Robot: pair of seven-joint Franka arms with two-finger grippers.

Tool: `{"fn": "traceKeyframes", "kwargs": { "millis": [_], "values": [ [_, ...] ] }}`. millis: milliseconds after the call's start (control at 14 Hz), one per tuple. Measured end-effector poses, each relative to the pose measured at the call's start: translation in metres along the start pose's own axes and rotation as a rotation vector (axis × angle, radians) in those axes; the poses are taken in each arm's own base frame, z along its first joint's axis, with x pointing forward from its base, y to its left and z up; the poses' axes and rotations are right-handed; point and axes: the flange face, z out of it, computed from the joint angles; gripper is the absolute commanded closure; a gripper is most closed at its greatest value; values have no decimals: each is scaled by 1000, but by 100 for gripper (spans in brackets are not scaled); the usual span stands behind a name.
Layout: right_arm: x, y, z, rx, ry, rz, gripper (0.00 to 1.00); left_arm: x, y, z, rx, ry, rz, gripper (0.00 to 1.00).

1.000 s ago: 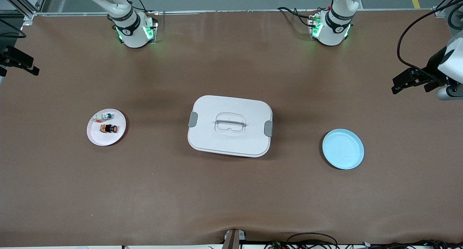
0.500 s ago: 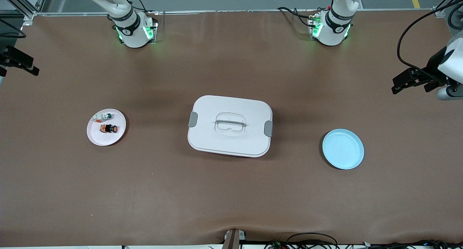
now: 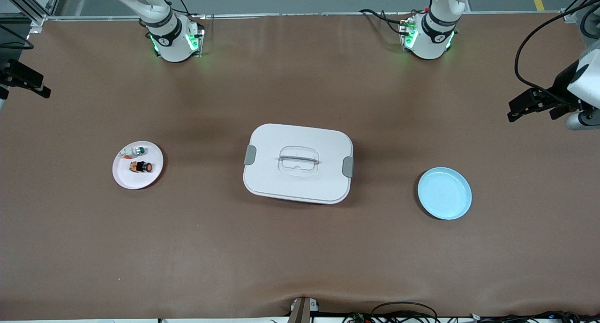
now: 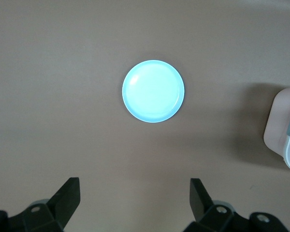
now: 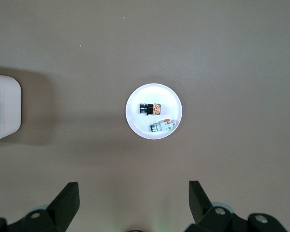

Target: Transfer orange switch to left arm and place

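Note:
The orange switch lies on a small white plate toward the right arm's end of the table, beside a white-and-green component. It also shows in the right wrist view. The white box stands mid-table. A light blue plate lies toward the left arm's end, also in the left wrist view. My right gripper is open and empty, high over the table near its base. My left gripper is open and empty, high over its end. Both grippers show in the front view.
The box's edge shows in the left wrist view and in the right wrist view. My dark grippers hang at both table ends. Cables run along the edge nearest the front camera.

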Motion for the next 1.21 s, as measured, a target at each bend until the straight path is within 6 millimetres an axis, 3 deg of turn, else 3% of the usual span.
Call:
{"fn": "traceKeyframes", "kwargs": {
  "millis": [1214],
  "values": [
    [4, 0, -3, -6, 35, 0, 0, 0, 0, 0, 0, 0, -1, 0]
  ]
}}
